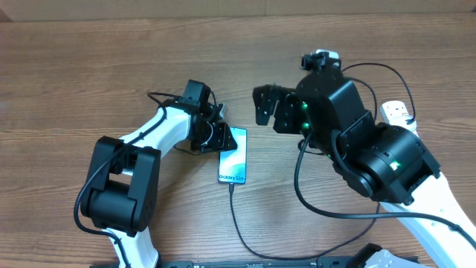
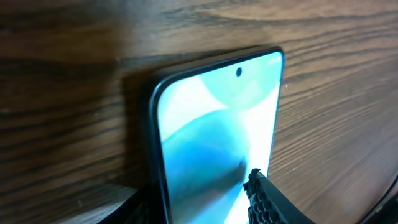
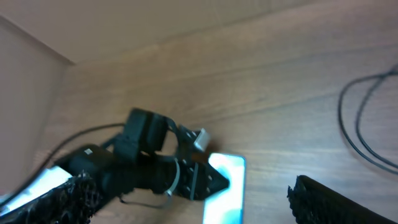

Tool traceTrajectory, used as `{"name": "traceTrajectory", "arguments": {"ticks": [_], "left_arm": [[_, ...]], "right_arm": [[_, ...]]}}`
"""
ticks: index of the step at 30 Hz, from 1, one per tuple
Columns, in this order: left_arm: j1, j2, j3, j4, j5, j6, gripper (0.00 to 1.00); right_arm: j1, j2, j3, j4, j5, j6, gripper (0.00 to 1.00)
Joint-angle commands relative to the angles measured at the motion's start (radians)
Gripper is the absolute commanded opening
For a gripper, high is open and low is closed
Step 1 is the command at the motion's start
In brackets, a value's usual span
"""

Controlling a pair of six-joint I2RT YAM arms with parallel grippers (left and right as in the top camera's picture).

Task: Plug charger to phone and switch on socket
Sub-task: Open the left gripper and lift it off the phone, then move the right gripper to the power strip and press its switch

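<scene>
Left hand (image 1: 215,138) partway open at the phone (image 1: 233,156), right hand (image 1: 271,109) wide open and empty.
My left hand sits low at the phone's 11 o'clock corner, one fingertip (image 2: 266,198) over the screen's edge, gripping nothing that I can see. Phone lies flat mid-worktop (image 1: 89,74), screen up. Charger (image 1: 235,216) cable meets the phone's 6 o'clock end, runs on toward 6, then loops off to 3. My right hand hangs above the worktop at the phone's 2 o'clock, apart from it. Socket (image 1: 396,112) at 3 o'clock, mostly hidden behind my right arm.
</scene>
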Motion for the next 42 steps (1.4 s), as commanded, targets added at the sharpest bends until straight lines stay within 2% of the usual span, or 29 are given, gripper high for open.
{"name": "traceTrajectory", "arguments": {"ticks": [1,2,3,5,8,9,10,11,14,18,20,21,24,30,31,36,42], "left_arm": [[0.001,0.048,-0.031,-0.004,-0.174,-0.014,0.34],[0.001,0.048,-0.031,-0.003,-0.175,-0.014,0.35],[0.001,0.048,-0.031,-0.002,-0.175,-0.014,0.5],[0.001,0.048,-0.03,0.004,-0.181,-0.014,0.73],[0.001,0.042,-0.027,-0.003,-0.236,-0.023,0.97],[0.001,0.038,-0.025,-0.011,-0.259,-0.036,1.0],[0.001,0.026,-0.022,-0.025,-0.287,-0.048,1.0],[0.002,0.009,-0.019,-0.04,-0.3,-0.056,1.0],[0.009,-0.054,-0.004,-0.095,-0.307,-0.062,1.0],[0.014,-0.216,0.023,-0.163,-0.357,-0.068,1.0],[0.014,-0.328,0.034,-0.184,-0.399,-0.075,1.0],[0.014,-0.386,0.035,-0.188,-0.417,-0.075,1.0],[0.014,-0.579,0.035,-0.211,-0.489,-0.103,1.0],[0.014,-0.912,0.035,-0.323,-0.795,-0.198,1.0],[0.014,-0.949,0.035,-0.341,-0.843,-0.207,1.0],[0.014,-1.069,0.035,-0.394,-0.989,-0.212,1.0],[0.014,-1.082,0.035,-0.452,-1.012,-0.212,1.0]], "right_arm": [[0.001,0.006,-0.003,0.028,0.003,0.003,1.0],[0.001,0.006,-0.003,0.036,0.003,0.003,1.0],[0.001,0.006,-0.003,0.054,0.016,0.003,1.0],[0.001,0.012,-0.003,0.115,0.022,0.003,1.0],[0.001,0.03,-0.003,0.201,0.006,0.004,1.0],[0.001,0.035,-0.003,0.203,-0.017,0.003,1.0],[0.001,0.04,-0.003,0.141,-0.036,0.005,0.99],[0.001,0.04,-0.003,0.072,-0.034,0.016,0.91],[-0.01,0.04,-0.003,-0.135,0.02,0.106,0.82],[-0.062,0.041,-0.003,-0.448,0.181,0.381,0.8],[-0.11,0.041,-0.003,-0.552,0.24,0.462,0.78],[-0.143,0.041,-0.003,-0.589,0.262,0.481,0.74],[-0.244,0.041,-0.003,-0.62,0.276,0.494,0.48],[-0.546,0.046,-0.004,-0.602,0.27,0.476,0.07],[-0.604,0.052,-0.004,-0.578,0.256,0.433,0.04],[-0.887,0.141,-0.004,-0.401,-0.027,0.044,0.04],[-1.126,0.298,-0.004,-0.386,-0.086,0.004,0.04]]}}
